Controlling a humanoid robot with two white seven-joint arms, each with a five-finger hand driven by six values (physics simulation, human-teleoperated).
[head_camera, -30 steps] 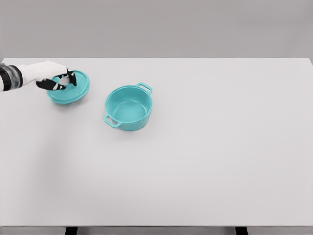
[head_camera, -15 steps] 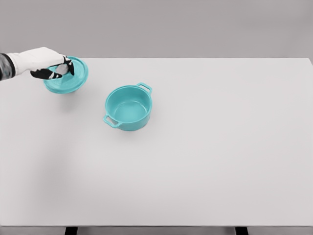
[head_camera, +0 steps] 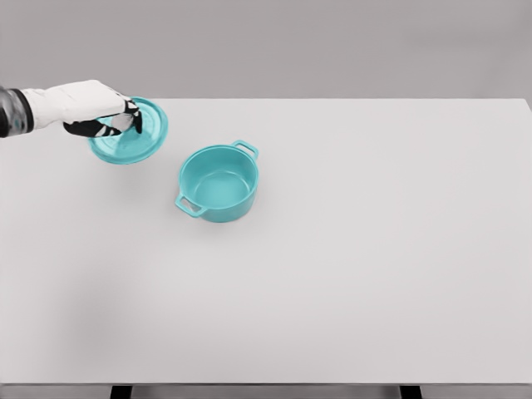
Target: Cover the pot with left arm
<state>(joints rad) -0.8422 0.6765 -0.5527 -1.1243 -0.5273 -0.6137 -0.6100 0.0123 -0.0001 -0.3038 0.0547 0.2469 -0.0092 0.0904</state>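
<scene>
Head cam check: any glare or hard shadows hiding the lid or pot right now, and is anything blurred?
Head view: lighting is flat and even, no glare on the pot or lid; only faint soft shadows on the table; edges slightly soft overall, the forearm at the left edge is blurred; the left robot hand covers part of the lid.

No readable txt, labels or nos. anywhere in view
</scene>
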